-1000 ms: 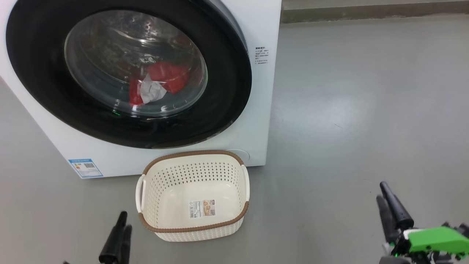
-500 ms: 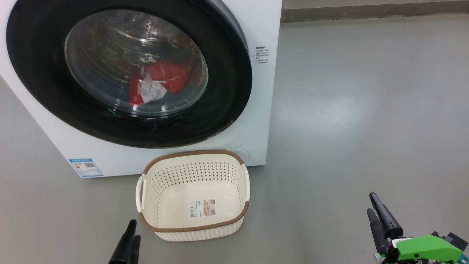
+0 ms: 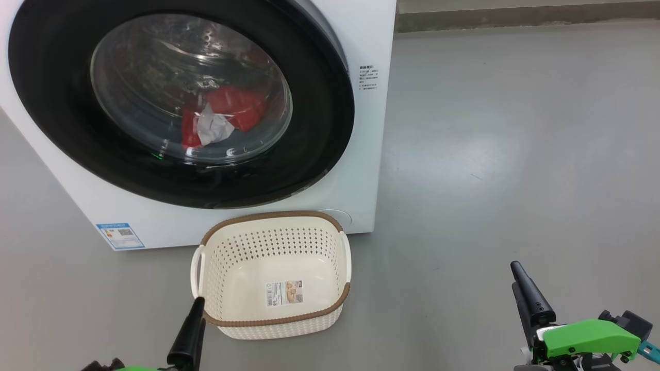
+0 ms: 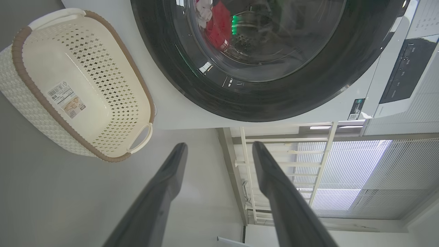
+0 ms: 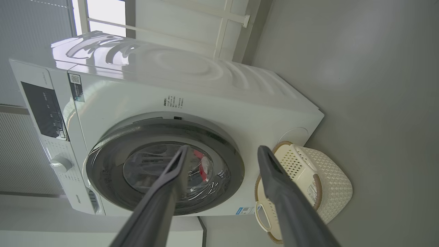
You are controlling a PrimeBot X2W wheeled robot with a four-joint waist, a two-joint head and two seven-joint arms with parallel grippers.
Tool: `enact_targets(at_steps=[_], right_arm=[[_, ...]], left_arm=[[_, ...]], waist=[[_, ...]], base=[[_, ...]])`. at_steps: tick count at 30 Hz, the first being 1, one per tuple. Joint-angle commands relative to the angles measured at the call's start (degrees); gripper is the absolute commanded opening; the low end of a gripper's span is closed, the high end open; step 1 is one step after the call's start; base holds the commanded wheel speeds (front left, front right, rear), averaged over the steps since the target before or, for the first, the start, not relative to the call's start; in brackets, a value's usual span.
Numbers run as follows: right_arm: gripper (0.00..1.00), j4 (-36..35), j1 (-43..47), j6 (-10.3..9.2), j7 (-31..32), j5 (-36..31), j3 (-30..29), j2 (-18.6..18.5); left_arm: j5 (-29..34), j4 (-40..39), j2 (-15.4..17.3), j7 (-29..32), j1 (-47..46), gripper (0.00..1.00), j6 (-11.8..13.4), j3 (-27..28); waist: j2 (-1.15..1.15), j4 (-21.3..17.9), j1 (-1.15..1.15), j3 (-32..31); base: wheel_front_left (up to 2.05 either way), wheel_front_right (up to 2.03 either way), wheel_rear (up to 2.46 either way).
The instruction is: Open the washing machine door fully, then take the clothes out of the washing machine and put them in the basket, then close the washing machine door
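Note:
The washing machine (image 3: 371, 154) stands at the upper left, white, with its door (image 3: 319, 129) lying against the front. The door's wide black rim frames a glass bowl, and behind it the red and white clothes (image 3: 221, 121) sit in the drum. On the floor just in front stands the basket (image 3: 273, 214), with only a paper label inside. My left gripper (image 3: 196, 309) is by the basket's near left corner, and the left wrist view shows this gripper (image 4: 219, 145) open and holding nothing. My right gripper (image 3: 518, 273) hovers at the lower right, far from both. Its wrist view shows it (image 5: 223, 148) open too.
Bare grey floor (image 3: 515, 154) stretches to the right of the machine. A low wall base (image 3: 515, 15) runs along the back. The machine's dark control panel (image 5: 44, 109) and knob (image 5: 61, 164) sit above the door. A blue label (image 3: 119, 235) marks its lower left corner.
My left gripper has moved right, up to the basket's near left corner. My right gripper has drifted left. The machine, door, clothes and basket have not moved.

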Motion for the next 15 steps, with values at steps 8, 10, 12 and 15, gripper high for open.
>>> enact_targets(at_steps=[8, 10, 12, 15], right_arm=[[1.00, -0.95, -3.94, 0.00, -1.92, -6.39, 1.88, -1.04], [1.00, -0.94, -4.15, 0.00, -2.25, -7.86, 2.18, -1.07], [1.00, -0.92, -4.48, 0.00, -2.76, -10.27, 2.54, -1.12], [1.00, -0.91, -4.79, 0.00, -3.26, -12.71, 2.80, -1.17]], left_arm=[[6.14, -0.75, 0.94, -1.77, -4.04, 1.00, 0.77, -0.37], [7.64, -0.77, 0.95, -2.11, -4.30, 1.00, 0.92, -0.58], [9.56, -0.85, 0.93, -2.62, -4.61, 1.00, 0.85, -0.97], [11.52, -1.05, 0.91, -3.12, -4.90, 1.00, 0.83, -1.12]], waist=[[0.00, 0.04, -0.01, -0.13], [0.00, 0.06, -0.01, -0.19], [0.00, 0.11, -0.01, -0.26], [0.00, 0.11, -0.01, -0.32]], base=[[0.00, 0.00, 0.00], [0.00, 0.00, 0.00], [0.00, 0.00, 0.00], [0.00, 0.00, 0.00]])
